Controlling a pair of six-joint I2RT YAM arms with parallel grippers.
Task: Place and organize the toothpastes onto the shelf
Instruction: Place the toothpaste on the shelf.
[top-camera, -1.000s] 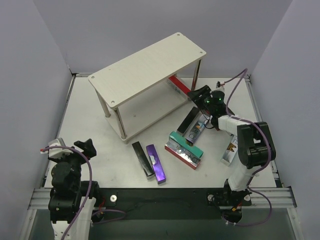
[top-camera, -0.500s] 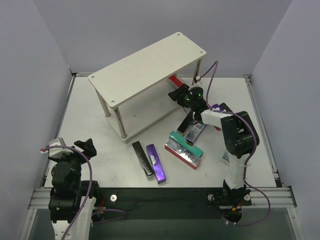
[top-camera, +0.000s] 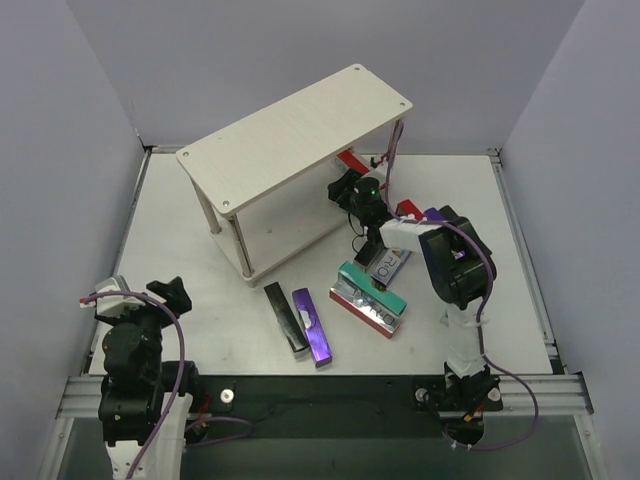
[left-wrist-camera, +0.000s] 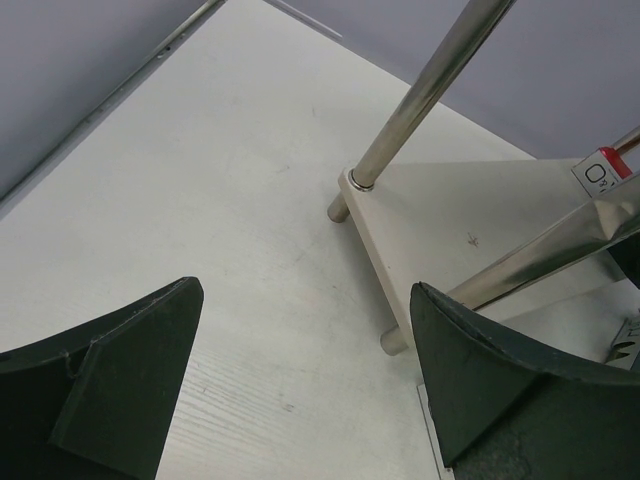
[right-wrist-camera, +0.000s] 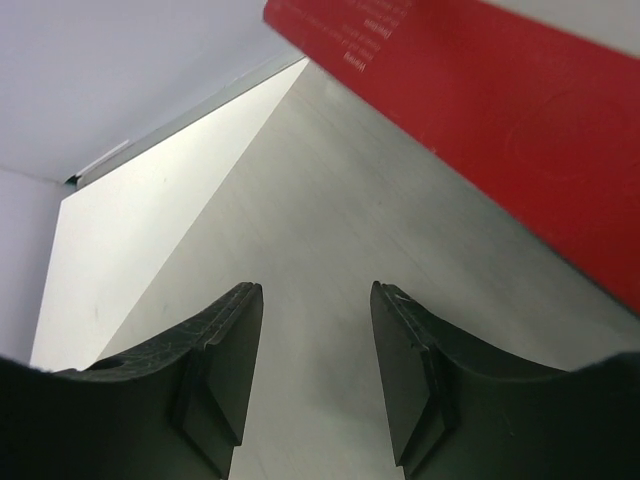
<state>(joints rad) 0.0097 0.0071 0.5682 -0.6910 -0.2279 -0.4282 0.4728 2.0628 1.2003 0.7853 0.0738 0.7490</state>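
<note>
- The toothpastes (top-camera: 368, 300) lie mostly loose on the table (top-camera: 180, 220), near and to the right of the shelf (top-camera: 300, 130). A black carton (top-camera: 283, 318) and a purple carton (top-camera: 313, 328) lie side by side, and others are scattered beside the right arm.
- One red carton (right-wrist-camera: 500, 120) is already on the lower board (right-wrist-camera: 330, 210) of the shelf, at its far right end.
- You should expect these cartons to be light and hollow. They are probably stiff along the length, but the walls may dent if you squeeze hard.
- The glossy faces look slippery, so a loose pinch may let a carton slide or turn.
- Take hold across the narrow width, near the middle of the length, so that neither end tips down.
- The right pincer (right-wrist-camera: 313, 300) hangs low over the lower board, just beside the red carton. Its jaws stand a little apart and nothing is between them. Whether a finger touches the carton, you cannot tell.
- The left pincer (left-wrist-camera: 305, 370) waits at the near left, spread wide and empty, well apart from every carton.
</note>
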